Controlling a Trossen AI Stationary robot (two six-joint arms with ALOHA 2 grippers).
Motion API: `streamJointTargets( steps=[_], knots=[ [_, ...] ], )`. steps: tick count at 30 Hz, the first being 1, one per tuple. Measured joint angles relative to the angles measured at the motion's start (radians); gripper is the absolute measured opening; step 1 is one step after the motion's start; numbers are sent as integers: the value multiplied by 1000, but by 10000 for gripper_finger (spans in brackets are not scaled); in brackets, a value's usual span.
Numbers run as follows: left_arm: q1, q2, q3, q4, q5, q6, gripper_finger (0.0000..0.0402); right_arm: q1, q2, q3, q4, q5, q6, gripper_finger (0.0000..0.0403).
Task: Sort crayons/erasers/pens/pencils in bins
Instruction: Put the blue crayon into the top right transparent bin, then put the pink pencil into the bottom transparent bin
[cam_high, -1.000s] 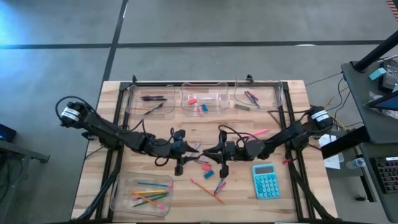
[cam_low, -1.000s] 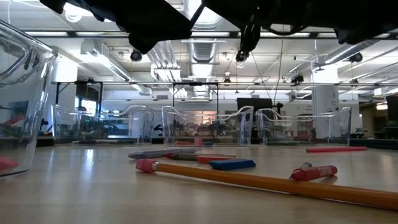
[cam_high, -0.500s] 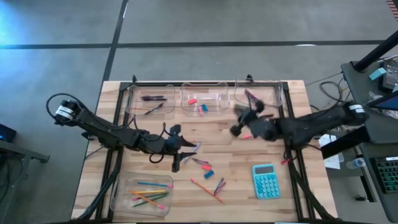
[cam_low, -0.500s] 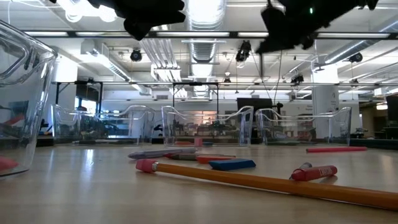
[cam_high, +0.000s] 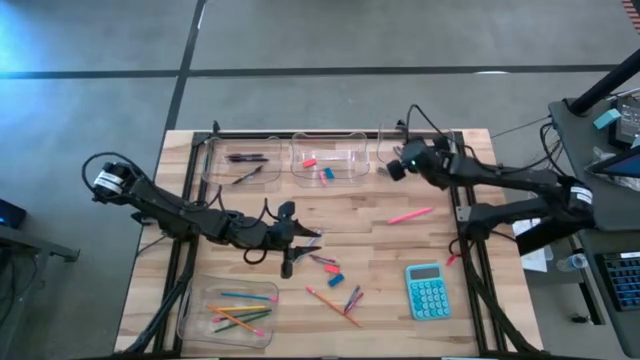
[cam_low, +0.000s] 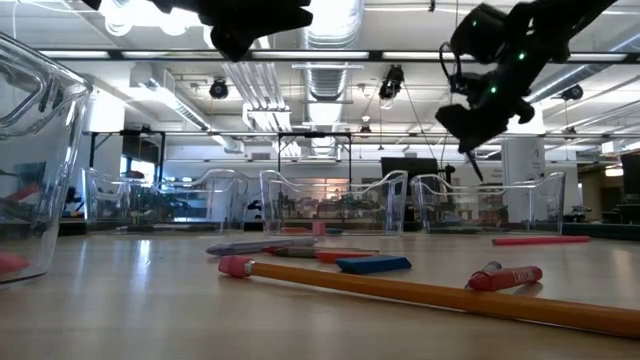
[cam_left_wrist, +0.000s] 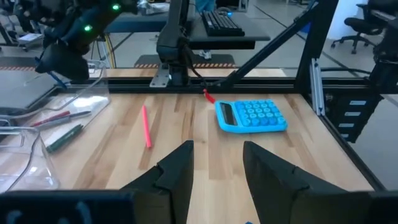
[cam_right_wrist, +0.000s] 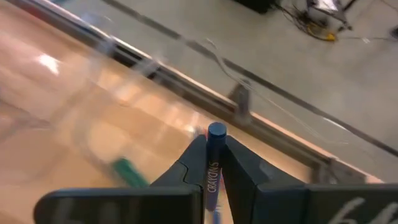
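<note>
Wooden slats make up the table (cam_high: 250, 205), which carries four clear bins — three in a row along the far edge and one at the near left corner. That near-left bin (cam_high: 226, 312) holds bright pencils (cam_high: 240, 316) lying mostly lengthwise along it. Far left, the first bin (cam_high: 240, 162) has dark pens (cam_high: 246, 158) in it; the middle bin (cam_high: 327, 158) holds erasers (cam_high: 327, 174), pink and blue.

Left of centre, the left gripper (cam_high: 290, 258) hovers high over the boards with its fingers (cam_left_wrist: 180, 171) parted and nothing between them. Just beside it lie loose pieces: a blue eraser (cam_high: 335, 279), a few short sticks, and an orange pencil (cam_high: 332, 306) running diagonally toward the near edge. A pink pencil (cam_high: 410, 215) lies alone farther right, slanting across the slats, with a teal calculator (cam_high: 427, 291) nearer the front.

Over the far-right bin (cam_high: 415, 152) hangs the right gripper (cam_right_wrist: 211, 163), clamped on a dark blue crayon (cam_right_wrist: 214, 149). Its long axis runs along the fingers, blunt end jutting out past the tips — apparently pointing down toward the bin, where a green crayon (cam_right_wrist: 129, 171) lies.
</note>
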Motion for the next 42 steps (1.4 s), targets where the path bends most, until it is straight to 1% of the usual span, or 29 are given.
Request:
streamJointTargets(
  steps=[4,9,12,16,20,23,25,27,32,34,36,38,42],
  knots=[
    [0,0,0,-4,0,-1,125,-63,54,0,-15,-7,-13,28],
    [0,0,0,-7,0,-2,125,-94,138,0,-25,-6,-45,40],
    [0,0,0,-9,0,-4,125,-98,182,0,-25,-6,-49,63],
    [0,0,0,-28,0,-5,125,-98,215,0,-25,-3,-55,109],
    [0,0,0,-32,1,-5,125,-97,208,10,-56,-7,-66,149],
    [0,0,0,-32,1,-5,125,-90,171,43,-117,-22,-48,162],
    [0,0,0,-32,1,-5,125,-83,137,67,-153,-69,-39,163],
    [0,0,0,-32,1,-5,125,-68,92,84,-165,-143,-37,163],
    [0,0,0,-32,1,-5,125,14,-34,83,-102,-368,16,162],
    [0,0,0,-32,1,-5,125,70,-68,73,-73,-455,27,162],
    [0,0,0,-32,1,-5,125,144,-89,67,-37,-520,40,162],
    [0,0,0,-32,1,-6,125,231,-99,66,-11,-547,47,162],
    [-2,9,0,-31,1,-7,125,400,-84,66,13,-548,48,162]
  ],
)
